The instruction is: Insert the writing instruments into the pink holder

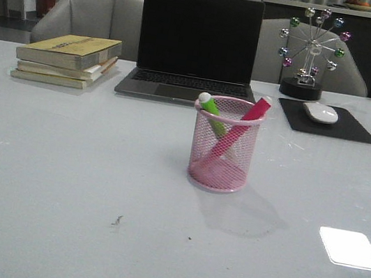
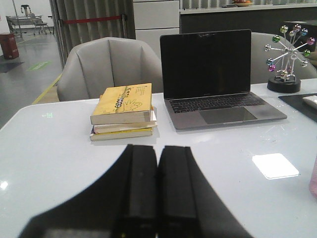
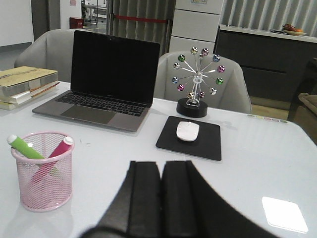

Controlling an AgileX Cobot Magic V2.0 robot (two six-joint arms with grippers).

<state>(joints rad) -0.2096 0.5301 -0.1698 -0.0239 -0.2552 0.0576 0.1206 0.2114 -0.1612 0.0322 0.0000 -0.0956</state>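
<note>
Highlighters, green (image 1: 212, 114) and pink (image 1: 241, 128), lean crossed inside the pink holder (image 1: 221, 164), propped by its rim. Both arms' jaws are pressed together, holding nothing, so the task looks complete.

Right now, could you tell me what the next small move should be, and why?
Probably none beyond keeping both arms parked: the green marker and pink marker already lean crossed inside the pink holder, and the left gripper and right gripper are shut, holding nothing.

Pink wire-mesh holder (image 1: 225, 145), glossy table (image 1: 58, 182)
</note>
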